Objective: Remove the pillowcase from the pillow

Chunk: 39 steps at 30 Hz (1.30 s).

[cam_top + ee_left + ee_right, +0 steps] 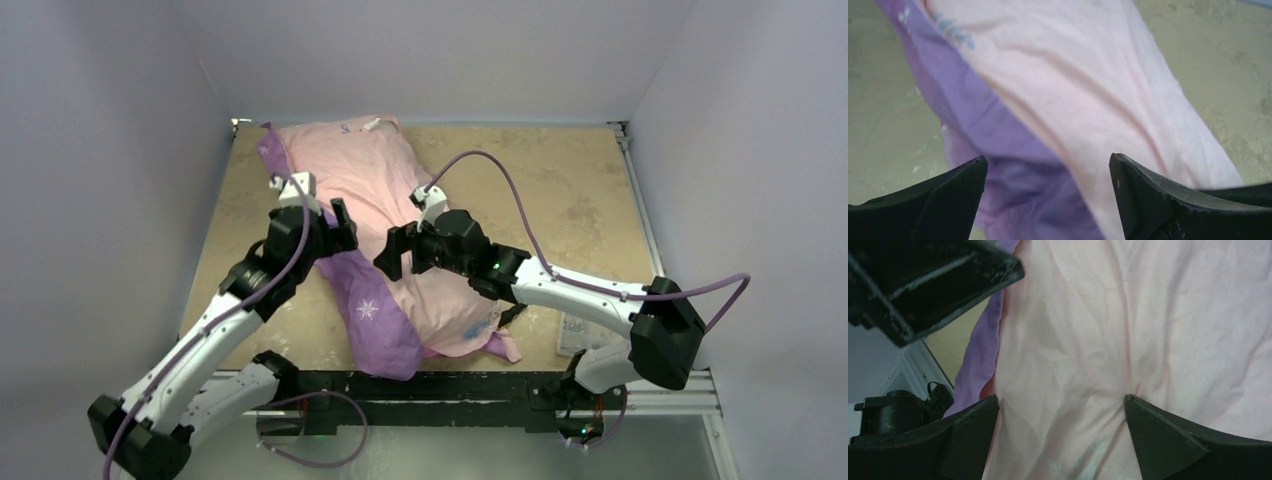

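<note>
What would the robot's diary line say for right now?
left gripper: open, above pillowcase | right gripper: open, above pillowcase | pillowcase: on table, pink side up, not off yet

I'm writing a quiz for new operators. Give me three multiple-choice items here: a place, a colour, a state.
1. The left hand and right hand hover: A above the pillowcase; B right of it; C left of it.
2. The pillowcase's upturned face is mostly: A green; B pale pink; C yellow.
3. The hands are: A both shut on fabric; B one open, one shut; C both open.
Key: 1 A, both wrist views look down on its fabric; 2 B, pink covers most of it from above; 3 C, each wrist view shows them spread wide.
</note>
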Tool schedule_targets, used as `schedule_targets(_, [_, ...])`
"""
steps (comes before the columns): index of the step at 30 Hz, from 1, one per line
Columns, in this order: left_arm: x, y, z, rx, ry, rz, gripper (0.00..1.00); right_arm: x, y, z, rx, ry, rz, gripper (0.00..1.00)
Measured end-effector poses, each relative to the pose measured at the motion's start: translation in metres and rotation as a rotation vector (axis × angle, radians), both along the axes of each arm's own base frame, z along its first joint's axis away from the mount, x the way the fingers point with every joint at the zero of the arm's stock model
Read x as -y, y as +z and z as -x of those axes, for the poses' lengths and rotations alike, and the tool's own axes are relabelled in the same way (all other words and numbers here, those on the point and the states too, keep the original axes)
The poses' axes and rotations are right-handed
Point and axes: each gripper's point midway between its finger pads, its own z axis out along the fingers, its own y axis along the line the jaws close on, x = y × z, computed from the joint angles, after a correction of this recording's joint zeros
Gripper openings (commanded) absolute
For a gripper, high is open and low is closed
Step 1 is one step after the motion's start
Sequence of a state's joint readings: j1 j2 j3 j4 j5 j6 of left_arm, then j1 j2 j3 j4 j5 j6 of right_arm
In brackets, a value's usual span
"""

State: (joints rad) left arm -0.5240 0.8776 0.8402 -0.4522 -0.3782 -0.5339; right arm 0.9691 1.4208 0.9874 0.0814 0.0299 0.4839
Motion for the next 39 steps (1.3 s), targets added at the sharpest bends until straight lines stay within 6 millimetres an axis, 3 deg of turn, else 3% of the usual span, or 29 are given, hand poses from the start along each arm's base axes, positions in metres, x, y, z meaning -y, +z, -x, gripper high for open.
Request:
schedule_targets(5, [0.03,0.032,-0.066,0.02,-0.01,-0.044,0.92,-0.002,0.0,0.002,0.0,0.011,-0.011,0.99])
schedule_targets(8, [0.042,0.034,-0.111,0.02,-0.011,-0.056,0.92,-0.004,-0.002,0.006,-0.003,0.038,-0.026,0.99])
schedule_targets(10, [0.038,0.019,-0.139,-0.012,0.006,-0.06,0.93,-0.006,-0.006,0.012,-0.008,0.07,-0.041,0.99])
schedule_targets(14, [0.006,-0.042,-0.161,-0.152,0.066,-0.026,0.92,-0.007,-0.011,0.024,-0.015,0.124,-0.082,0.99])
schedule_targets(16, [-0.014,-0.073,-0.157,-0.213,0.097,0.053,0.93,-0.01,-0.011,0.028,-0.01,0.147,-0.11,0.99])
schedule_targets(18, [-0.029,-0.088,-0.145,-0.222,0.123,0.138,0.93,-0.013,-0.011,0.033,-0.013,0.179,-0.137,0.99])
schedule_targets(22, [-0.052,-0.076,-0.108,-0.138,0.173,0.254,0.94,-0.026,-0.03,0.035,-0.052,0.213,-0.146,0.99])
schedule_targets(25, [-0.065,-0.065,-0.077,-0.085,0.208,0.282,0.94,-0.04,-0.053,0.02,-0.085,0.196,-0.115,0.99])
schedule_targets(29, [-0.07,-0.063,-0.046,-0.076,0.215,0.283,0.94,-0.053,-0.058,-0.021,-0.094,0.133,-0.123,0.99])
schedule_targets(32, [-0.07,-0.064,-0.035,-0.091,0.209,0.281,0.92,-0.043,-0.049,-0.058,-0.089,0.059,-0.155,0.99])
schedule_targets(39, [-0.043,-0.09,-0.01,-0.173,0.086,0.362,0.87,-0.014,0.009,-0.152,0.021,-0.147,-0.196,0.99])
